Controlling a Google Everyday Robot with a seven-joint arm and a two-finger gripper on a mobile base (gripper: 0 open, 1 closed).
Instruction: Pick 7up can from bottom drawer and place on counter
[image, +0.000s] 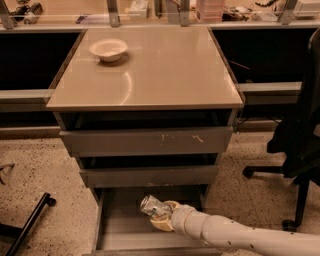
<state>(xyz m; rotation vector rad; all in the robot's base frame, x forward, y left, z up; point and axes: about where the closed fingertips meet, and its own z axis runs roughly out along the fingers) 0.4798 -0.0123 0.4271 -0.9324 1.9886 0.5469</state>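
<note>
Gripper (160, 217) around 7up can (151, 205), bottom drawer (119, 221)

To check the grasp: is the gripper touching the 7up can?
Touching. The camera view shows the gripper closed around the 7up can in the bottom drawer.

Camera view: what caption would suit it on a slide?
Robot's tool at the 7up can inside the open bottom drawer, with a white bowl on the counter above.

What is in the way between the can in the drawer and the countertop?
The hand is at the 7up can in the bottom drawer. The two upper drawers and the counter edge lie on the way up; a white bowl sits far-left.
</note>
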